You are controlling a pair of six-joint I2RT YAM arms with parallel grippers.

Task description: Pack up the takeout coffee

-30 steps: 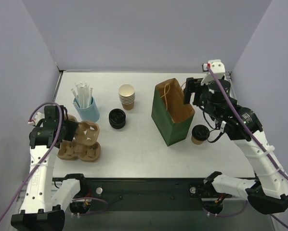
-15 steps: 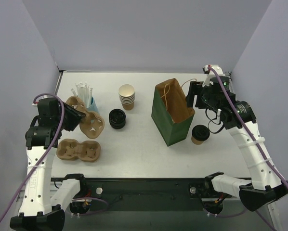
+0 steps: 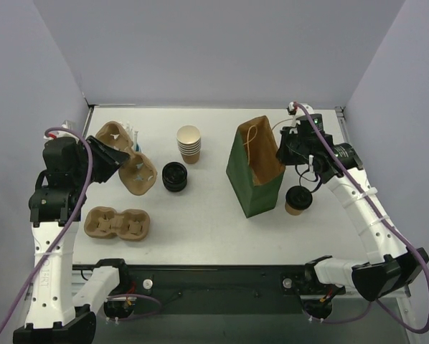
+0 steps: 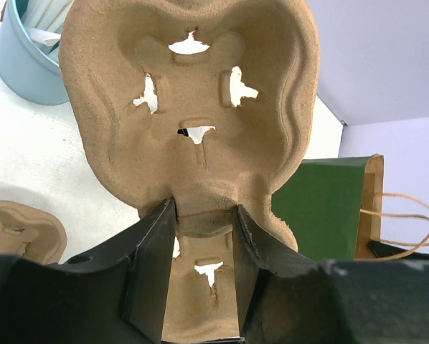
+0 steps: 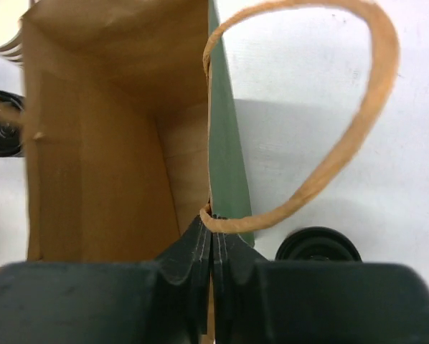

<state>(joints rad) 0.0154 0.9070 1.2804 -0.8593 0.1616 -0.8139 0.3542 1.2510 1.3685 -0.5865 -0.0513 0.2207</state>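
The takeout coffee (image 3: 298, 199), a brown cup with a black lid, stands on the table just right of the green paper bag (image 3: 254, 175). Its lid (image 5: 316, 245) shows in the right wrist view. My right gripper (image 3: 283, 153) is shut on the bag's right rim (image 5: 225, 165), pinching the wall beside the twine handle (image 5: 358, 143). The bag stands open with its brown inside (image 5: 107, 143) bare. My left gripper (image 3: 103, 161) is shut on a pulp cup carrier (image 3: 125, 158), held tilted above the table's left side. The jaws (image 4: 204, 222) clamp its middle ridge (image 4: 193, 107).
A second cup carrier (image 3: 118, 223) lies at the front left. Black lids (image 3: 175, 176) and a stack of lidless cups (image 3: 189, 143) sit mid-table. A blue tub of straws (image 4: 28, 64) stands behind the held carrier. Walls close in on three sides.
My right gripper came down to the bag's rim and shut on it. The left arm lifted the carrier off the other one and swung it up and back.
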